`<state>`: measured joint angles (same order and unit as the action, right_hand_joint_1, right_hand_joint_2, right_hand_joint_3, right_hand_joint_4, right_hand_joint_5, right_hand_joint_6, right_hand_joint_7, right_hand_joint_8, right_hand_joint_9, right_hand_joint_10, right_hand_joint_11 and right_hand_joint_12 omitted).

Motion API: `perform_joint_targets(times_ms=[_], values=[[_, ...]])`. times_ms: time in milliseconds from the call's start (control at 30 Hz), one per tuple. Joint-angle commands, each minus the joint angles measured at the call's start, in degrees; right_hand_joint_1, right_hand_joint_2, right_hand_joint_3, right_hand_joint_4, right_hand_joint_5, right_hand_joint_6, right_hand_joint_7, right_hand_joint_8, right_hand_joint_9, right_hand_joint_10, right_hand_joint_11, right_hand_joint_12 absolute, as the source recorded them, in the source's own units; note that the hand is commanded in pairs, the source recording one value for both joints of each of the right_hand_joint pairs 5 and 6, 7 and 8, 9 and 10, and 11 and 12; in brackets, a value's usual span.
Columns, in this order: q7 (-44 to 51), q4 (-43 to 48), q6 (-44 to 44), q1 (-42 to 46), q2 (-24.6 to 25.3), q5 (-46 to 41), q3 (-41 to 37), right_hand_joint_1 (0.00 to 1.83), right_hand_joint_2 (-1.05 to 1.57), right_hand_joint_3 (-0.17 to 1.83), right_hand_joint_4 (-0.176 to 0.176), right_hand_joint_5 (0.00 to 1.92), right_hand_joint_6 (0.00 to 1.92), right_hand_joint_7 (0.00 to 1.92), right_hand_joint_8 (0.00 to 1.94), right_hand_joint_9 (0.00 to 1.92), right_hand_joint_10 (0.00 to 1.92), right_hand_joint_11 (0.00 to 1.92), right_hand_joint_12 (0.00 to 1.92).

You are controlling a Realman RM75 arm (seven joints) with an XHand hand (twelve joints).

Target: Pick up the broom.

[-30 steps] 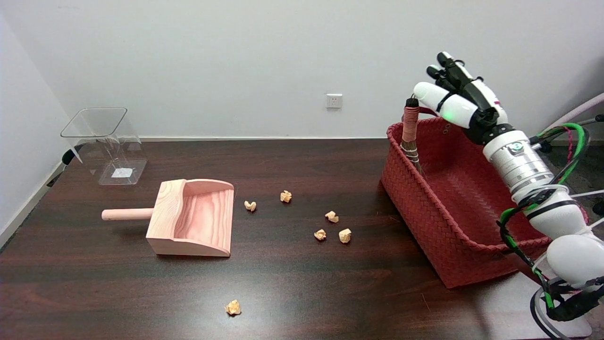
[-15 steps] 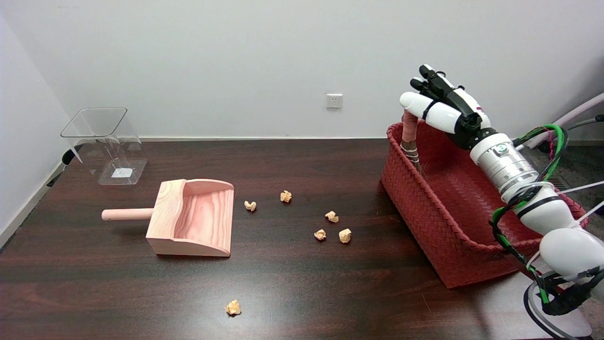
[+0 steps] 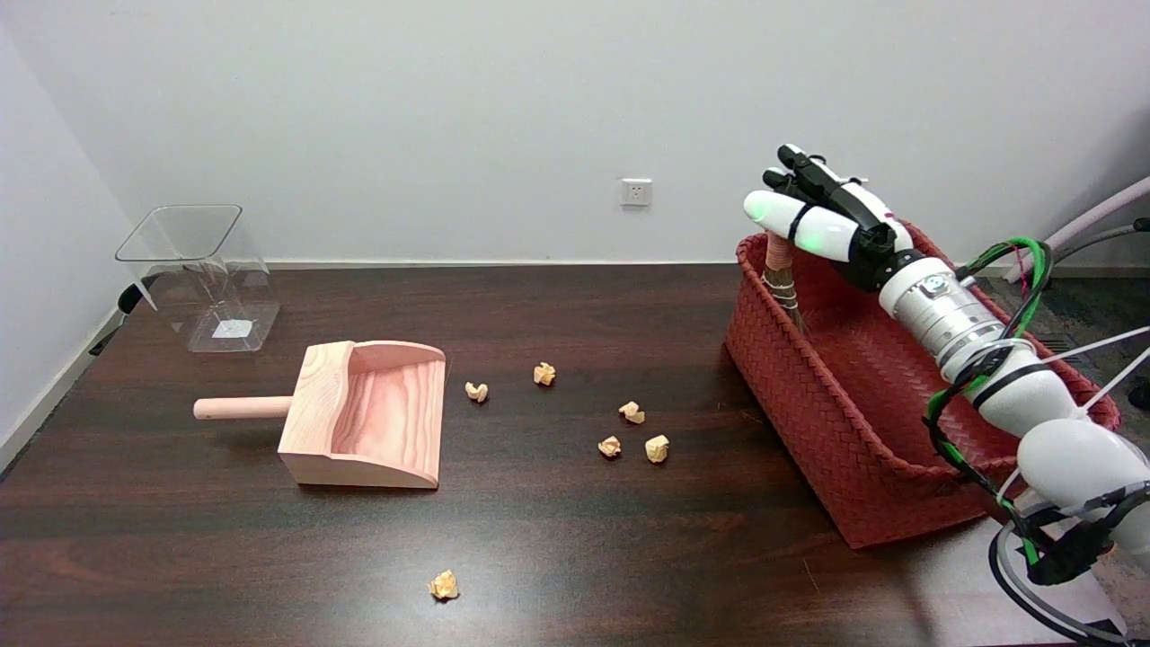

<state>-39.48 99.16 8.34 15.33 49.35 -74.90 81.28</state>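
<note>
Right hand [image 3: 822, 216] dropped lower and moved left, now over the broom [image 3: 780, 270] handle top. Handle tip now hidden behind it.

Red woven basket [image 3: 840, 422] walling in the broom [image 3: 780, 270] on its left and far sides, right hand [image 3: 822, 216] crowding the handle top from above — dustpan [image 3: 364, 413] and paper scraps [image 3: 633, 429] lying well apart, leaving bare table [image 3: 557, 539] between.
</note>
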Motion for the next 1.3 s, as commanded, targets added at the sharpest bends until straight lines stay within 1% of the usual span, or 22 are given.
perform_joint_targets(times_ms=[33,333,500,733,900,1067,1100,1300], values=[[-0.2,-1.8,-5.2,-2.2,-0.7,-1.8,0.5,0.75,0.98,-0.17,0.0,0.0,0.0,0.18,0.18,0.0,0.0,0.0,0.0],[-0.2,-1.5,-5.2,-1.0,-0.3,-2.4,0.3,0.74,0.99,-0.17,0.0,0.0,0.0,0.21,0.21,0.0,0.0,0.0,0.0],[-0.2,-1.5,-5.2,-0.6,-0.1,-2.5,0.4,0.74,1.0,-0.17,0.0,0.03,0.03,0.3,0.3,0.03,0.03,0.03,0.03],[-0.2,-1.8,-6.6,-0.6,-0.1,-3.1,0.8,0.72,1.02,-0.17,0.0,0.04,0.04,0.34,0.34,0.04,0.04,0.04,0.04],[-0.2,-2.0,-7.4,-0.7,-0.1,-3.1,0.8,0.68,1.06,-0.17,0.0,0.09,0.09,0.43,0.43,0.09,0.09,0.09,0.09],[-0.2,-1.8,-7.1,-0.7,-0.1,-3.1,0.9,0.65,1.09,-0.17,0.0,0.15,0.15,0.6,0.6,0.15,0.15,0.15,0.15],[-0.2,-1.8,-7.0,-0.7,-0.1,-3.1,0.9,0.65,1.1,-0.17,0.0,0.19,0.19,0.74,0.74,0.19,0.19,0.19,0.19],[0.1,-2.4,-6.8,-0.7,0.0,-3.0,0.5,0.65,1.11,-0.17,0.0,0.25,0.25,0.93,0.93,0.25,0.25,0.25,0.25]])
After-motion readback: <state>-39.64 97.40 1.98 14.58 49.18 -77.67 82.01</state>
